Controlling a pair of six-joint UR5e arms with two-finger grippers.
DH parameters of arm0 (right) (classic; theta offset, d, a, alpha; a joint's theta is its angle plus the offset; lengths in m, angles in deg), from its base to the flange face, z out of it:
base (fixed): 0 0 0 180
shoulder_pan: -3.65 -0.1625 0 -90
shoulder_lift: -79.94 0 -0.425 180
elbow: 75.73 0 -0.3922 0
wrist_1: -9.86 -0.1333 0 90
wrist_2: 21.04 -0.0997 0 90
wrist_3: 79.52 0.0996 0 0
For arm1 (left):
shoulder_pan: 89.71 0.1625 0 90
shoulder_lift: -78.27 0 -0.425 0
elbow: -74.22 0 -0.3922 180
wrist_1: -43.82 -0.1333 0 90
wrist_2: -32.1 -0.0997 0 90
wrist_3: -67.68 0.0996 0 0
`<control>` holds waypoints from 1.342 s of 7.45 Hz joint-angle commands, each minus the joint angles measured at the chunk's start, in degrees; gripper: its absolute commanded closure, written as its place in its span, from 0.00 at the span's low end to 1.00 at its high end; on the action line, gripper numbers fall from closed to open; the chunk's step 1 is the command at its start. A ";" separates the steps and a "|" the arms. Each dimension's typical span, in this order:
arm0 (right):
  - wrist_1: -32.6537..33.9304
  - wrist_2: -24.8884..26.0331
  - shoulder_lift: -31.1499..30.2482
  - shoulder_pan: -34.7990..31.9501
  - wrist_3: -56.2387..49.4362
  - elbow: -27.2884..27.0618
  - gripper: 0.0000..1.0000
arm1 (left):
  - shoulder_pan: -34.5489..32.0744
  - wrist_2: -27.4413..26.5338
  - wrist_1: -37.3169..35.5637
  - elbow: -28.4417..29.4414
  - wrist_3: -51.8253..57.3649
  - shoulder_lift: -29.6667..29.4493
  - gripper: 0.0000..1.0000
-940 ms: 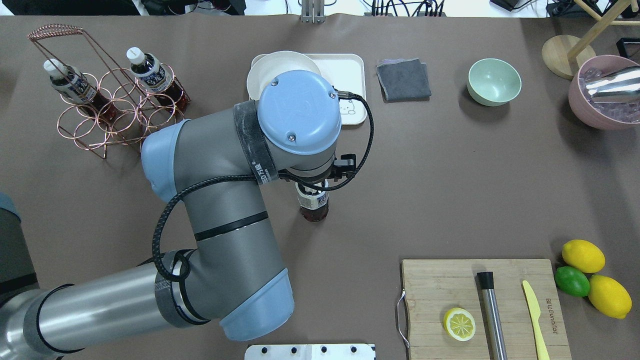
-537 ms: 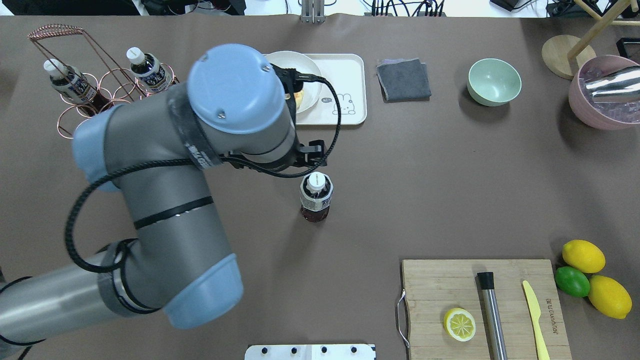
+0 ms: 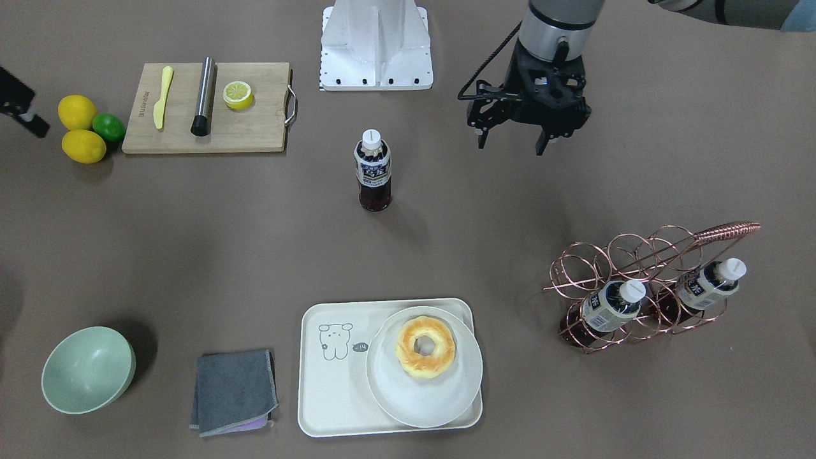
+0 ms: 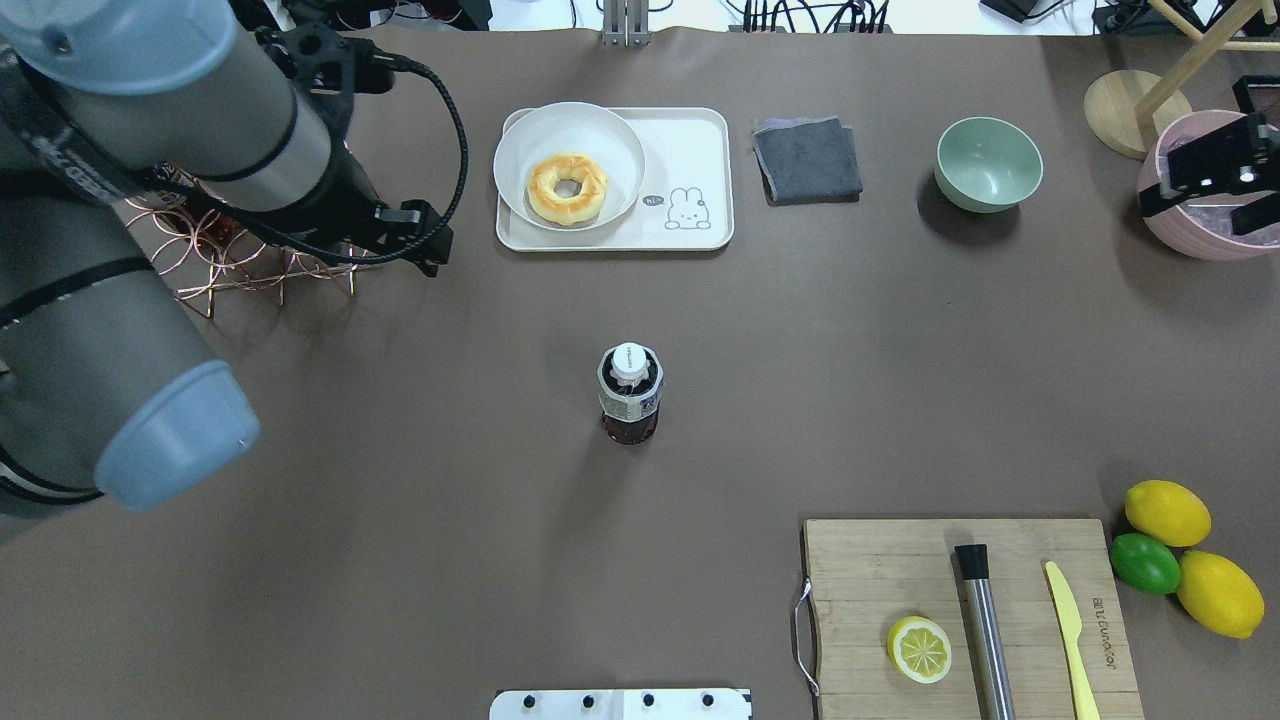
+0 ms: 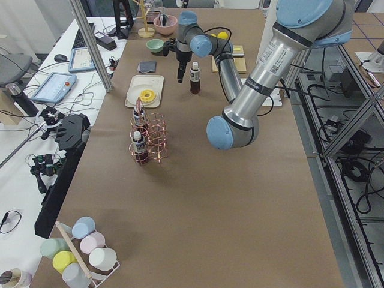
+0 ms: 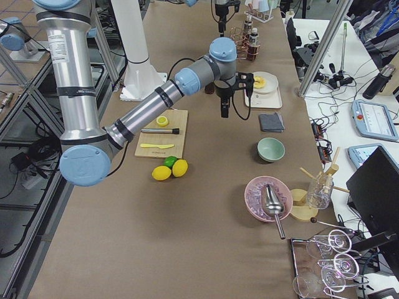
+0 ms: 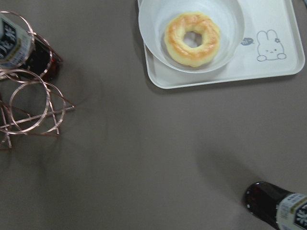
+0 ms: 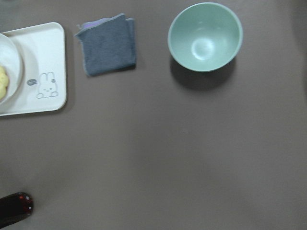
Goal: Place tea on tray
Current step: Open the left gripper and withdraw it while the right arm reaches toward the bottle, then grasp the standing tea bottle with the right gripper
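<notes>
Tea bottle (image 4: 630, 400) stands upright on the brown surface (image 4: 860, 380) near its middle, white cap on, touched by neither gripper. It is well apart from the tray (image 4: 700, 140), which lies toward the far edge from the robot.

On the tray, a round white plate (image 3: 408, 395) fills the half away from the rabbit drawing and carries a doughnut (image 3: 425, 347).

Left gripper (image 3: 512, 145) hangs above the surface to the robot's left of the bottle, fingers spread wide apart and pointing down, nothing between them.

Right gripper (image 6: 223, 111) points down over the right part of the surface; its fingers are spread wide apart, and nothing is seen in them.

Two like bottles (image 3: 612, 303) stand upright in a copper wire rack (image 3: 727, 231) at the robot's left.
</notes>
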 commanded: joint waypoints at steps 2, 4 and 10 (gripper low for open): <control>3.92 22.86 20.21 31.41 28.57 0.42 0.01 | -14.66 11.07 0.06 2.26 18.97 7.41 0.07; 11.41 30.87 37.17 38.39 36.03 11.81 0.01 | -14.77 11.07 -0.03 2.53 19.26 7.68 0.07; 10.99 38.13 40.40 44.05 33.71 17.66 0.22 | -14.60 12.47 -0.03 2.09 18.82 8.65 0.06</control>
